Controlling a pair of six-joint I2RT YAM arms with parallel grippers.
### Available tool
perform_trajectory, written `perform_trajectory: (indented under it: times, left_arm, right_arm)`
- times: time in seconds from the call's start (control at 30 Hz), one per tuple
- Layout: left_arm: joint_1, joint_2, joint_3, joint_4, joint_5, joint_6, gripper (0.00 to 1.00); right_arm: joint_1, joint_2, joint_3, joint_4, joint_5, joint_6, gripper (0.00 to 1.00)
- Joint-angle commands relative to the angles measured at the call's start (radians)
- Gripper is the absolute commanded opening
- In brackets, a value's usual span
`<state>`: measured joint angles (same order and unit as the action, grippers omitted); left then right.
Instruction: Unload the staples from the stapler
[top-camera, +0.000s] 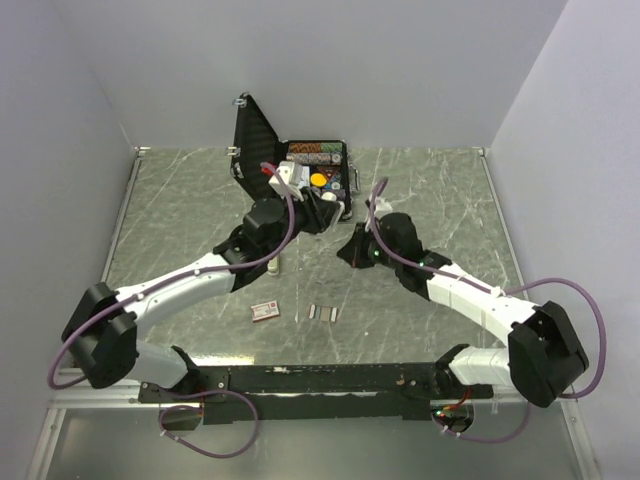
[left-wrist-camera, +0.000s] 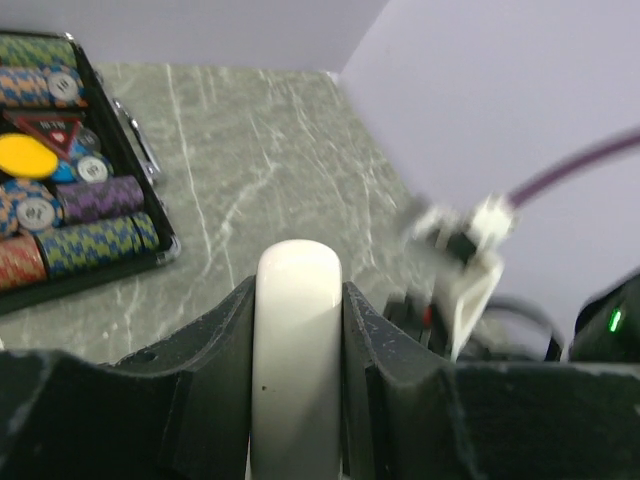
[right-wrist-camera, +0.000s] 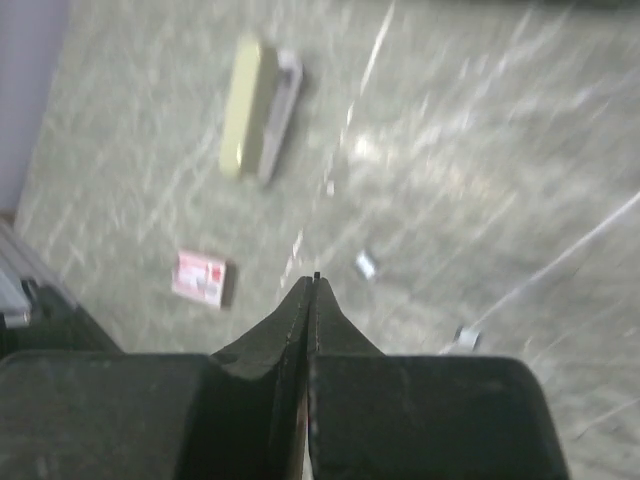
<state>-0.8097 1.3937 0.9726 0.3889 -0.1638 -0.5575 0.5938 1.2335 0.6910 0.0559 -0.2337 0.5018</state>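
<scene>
My left gripper (top-camera: 333, 206) (left-wrist-camera: 297, 295) is shut on a white rounded stapler (left-wrist-camera: 297, 340) and holds it above the table in front of the chip case. My right gripper (top-camera: 350, 252) (right-wrist-camera: 315, 283) is shut, raised over the table just right of the left one. A thin dark sliver shows at its tips; I cannot tell what it is. Short silvery staples (top-camera: 322, 312) lie on the table, and also show in the right wrist view (right-wrist-camera: 366, 265). A second, cream stapler (right-wrist-camera: 255, 120) lies on the table, mostly under my left arm (top-camera: 277, 267).
A small reddish-pink staple box (top-camera: 265, 310) (right-wrist-camera: 201, 278) lies left of the staples. An open black case of poker chips (top-camera: 318, 166) (left-wrist-camera: 70, 150) stands at the back, its lid (top-camera: 252, 135) upright. Walls close the table on three sides.
</scene>
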Motion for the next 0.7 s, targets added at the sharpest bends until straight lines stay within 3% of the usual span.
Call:
perform_trajectory:
  times: [0.0,0.17,0.53,0.67]
  left_arm:
    - [-0.005,-0.074,-0.058,-0.031,0.107,-0.07,0.01]
    - [-0.006,-0.087,-0.13,0.01,0.171,-0.107,0.01]
    - [-0.006,-0.013,-0.121,0.056,0.271,-0.119,0.01]
    - [-0.006,0.016,-0.101,0.033,0.183,-0.082,0.01]
  right_arm:
    - [-0.015,-0.035,0.12,0.013,0.056,-0.049,0.0]
    - [-0.017,-0.04,0.142,0.03,0.014,-0.042,0.0]
    - [-0.017,-0.077,0.111,0.088,-0.058,-0.002,0.0]
    - [-0.017,-0.071,0.143,0.015,-0.018,-0.023,0.0]
